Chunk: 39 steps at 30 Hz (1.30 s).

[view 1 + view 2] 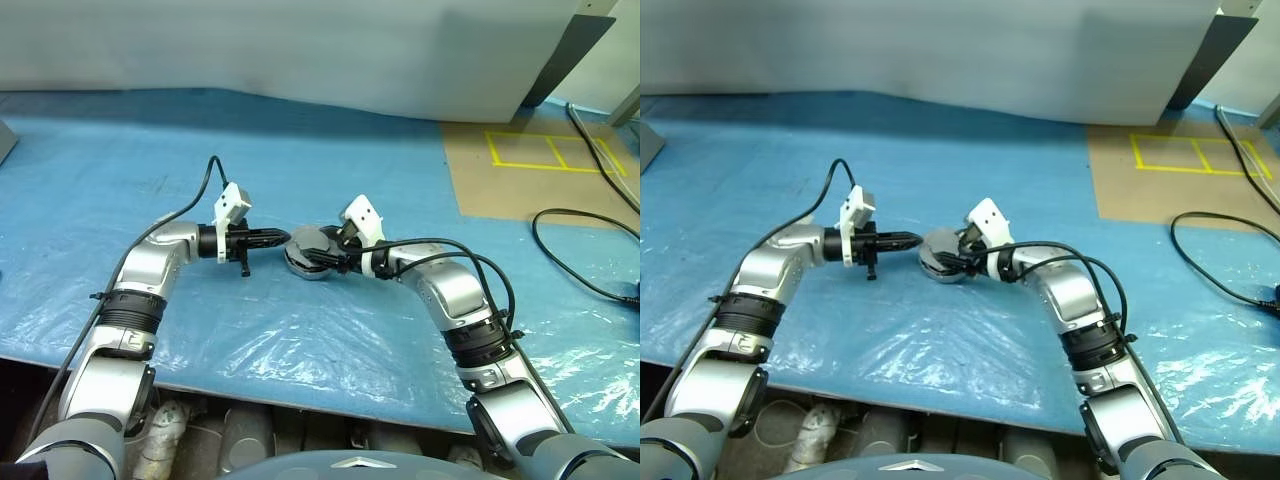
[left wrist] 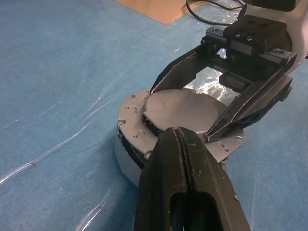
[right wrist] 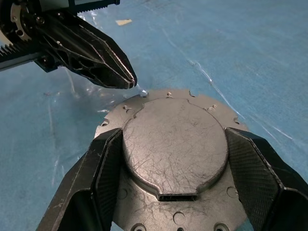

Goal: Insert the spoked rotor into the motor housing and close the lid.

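Cable [image 1: 585, 255] well beside motor housing [image 2: 126, 159]

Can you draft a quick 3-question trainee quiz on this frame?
1. True or false: the lid sits between the right gripper's jaws.
2. How do the left gripper's jaws stand: A open wide, B shut, C clamped on a cable?
3. What covers the table under the motor housing?

Key: 1 true. 2 B; its shut tip is at the lid's edge. 3 blue plastic sheet.
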{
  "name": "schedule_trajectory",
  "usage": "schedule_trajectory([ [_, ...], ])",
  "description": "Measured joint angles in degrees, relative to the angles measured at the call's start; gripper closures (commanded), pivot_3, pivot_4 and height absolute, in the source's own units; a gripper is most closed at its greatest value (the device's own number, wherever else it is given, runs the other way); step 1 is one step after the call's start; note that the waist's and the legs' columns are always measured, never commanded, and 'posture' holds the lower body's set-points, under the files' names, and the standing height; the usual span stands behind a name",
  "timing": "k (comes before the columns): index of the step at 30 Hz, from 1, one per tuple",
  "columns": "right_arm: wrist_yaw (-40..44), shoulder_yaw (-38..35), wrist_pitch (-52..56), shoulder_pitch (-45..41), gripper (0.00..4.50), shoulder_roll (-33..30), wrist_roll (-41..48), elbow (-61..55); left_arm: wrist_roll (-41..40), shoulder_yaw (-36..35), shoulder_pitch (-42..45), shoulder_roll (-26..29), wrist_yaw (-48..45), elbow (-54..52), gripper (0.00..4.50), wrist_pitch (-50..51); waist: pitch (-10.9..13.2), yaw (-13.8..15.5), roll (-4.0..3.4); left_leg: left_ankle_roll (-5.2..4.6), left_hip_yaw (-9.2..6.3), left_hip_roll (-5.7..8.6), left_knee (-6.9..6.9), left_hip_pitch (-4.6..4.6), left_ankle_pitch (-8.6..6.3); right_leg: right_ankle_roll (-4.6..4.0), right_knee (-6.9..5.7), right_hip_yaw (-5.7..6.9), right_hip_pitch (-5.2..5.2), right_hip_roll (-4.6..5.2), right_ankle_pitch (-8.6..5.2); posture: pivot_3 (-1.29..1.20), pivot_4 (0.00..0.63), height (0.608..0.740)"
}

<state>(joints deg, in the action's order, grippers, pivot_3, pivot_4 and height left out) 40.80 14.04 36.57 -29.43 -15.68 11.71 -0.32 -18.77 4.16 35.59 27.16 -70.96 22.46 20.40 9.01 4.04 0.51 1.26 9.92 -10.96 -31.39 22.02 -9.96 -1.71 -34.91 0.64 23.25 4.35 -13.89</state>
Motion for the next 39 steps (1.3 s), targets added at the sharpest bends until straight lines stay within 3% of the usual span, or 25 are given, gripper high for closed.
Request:
schedule_trajectory([
  [26,-0.9,5.2,-11.6,1.0,1.56,-0.7,-7.8,5.8,1.3,0.7,-1.1,0.0,0.4,0.2,4.5,-0.6,0.0,0.0,0.0,0.0,0.07,-0.14,0.0,-0.97,-0.01,-0.12,0.11,-0.22,-0.85,0.03,-0.08,0.0,0.15,0.74],
  [39,-1.1,4.6,-11.0,0.9,1.56,-0.2,-7.7,5.8,7.8,4.8,-0.7,-1.8,3.1,4.5,4.5,-8.9,0.0,0.0,-0.02,0.0,0.06,-0.13,0.05,-1.01,-0.02,-0.12,0.12,-0.21,-0.87,0.04,-0.08,0.0,0.15,0.74],
])
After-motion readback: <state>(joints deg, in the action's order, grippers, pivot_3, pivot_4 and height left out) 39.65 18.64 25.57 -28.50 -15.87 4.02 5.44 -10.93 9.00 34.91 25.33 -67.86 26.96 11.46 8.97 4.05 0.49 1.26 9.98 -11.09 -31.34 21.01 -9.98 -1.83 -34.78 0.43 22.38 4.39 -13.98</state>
